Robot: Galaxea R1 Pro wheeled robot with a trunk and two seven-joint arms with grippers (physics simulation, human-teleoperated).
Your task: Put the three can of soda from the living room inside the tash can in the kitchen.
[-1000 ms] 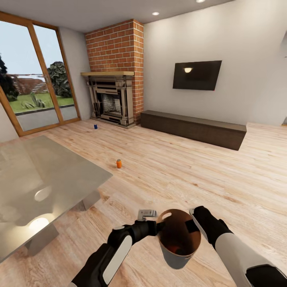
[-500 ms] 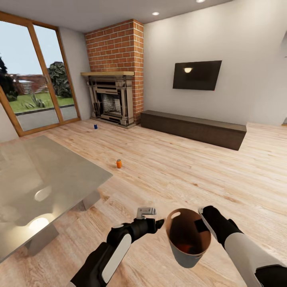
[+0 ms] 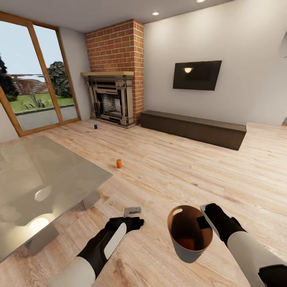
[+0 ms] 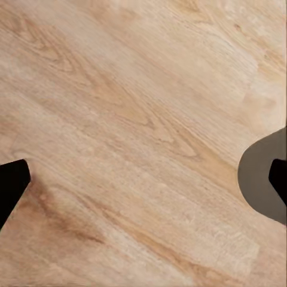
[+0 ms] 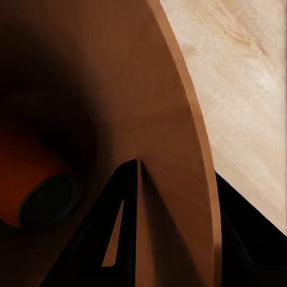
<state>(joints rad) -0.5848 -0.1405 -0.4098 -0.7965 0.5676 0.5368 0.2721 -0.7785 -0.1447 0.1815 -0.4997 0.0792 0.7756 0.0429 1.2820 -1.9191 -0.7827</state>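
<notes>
My right gripper [image 3: 204, 222] is shut on the rim of the brown-copper trash can [image 3: 189, 236], which it holds above the floor. In the right wrist view one finger [image 5: 122, 221] sits inside the bin wall [image 5: 173, 119] and the other outside it. One orange soda can [image 3: 186, 243] lies in the bin's bottom [image 5: 36, 185]. A second orange can [image 3: 118, 163] stands on the floor ahead. The dark blue can [image 3: 95, 126] stands near the fireplace. My left gripper [image 3: 133, 211] hangs open and empty over bare floor, left of the bin, its fingers [image 4: 12, 185] spread wide.
A glass-topped table [image 3: 48, 175] fills the left foreground. The brick fireplace [image 3: 111, 101] stands in the far corner, with the long dark bench [image 3: 193, 128] under the wall TV [image 3: 196, 75]. Glass doors [image 3: 36, 79] line the left wall. Wood floor [image 3: 179, 171] stretches between.
My left arm has drawn back to the left, away from the bin. The right gripper has carried the bin slightly right.
</notes>
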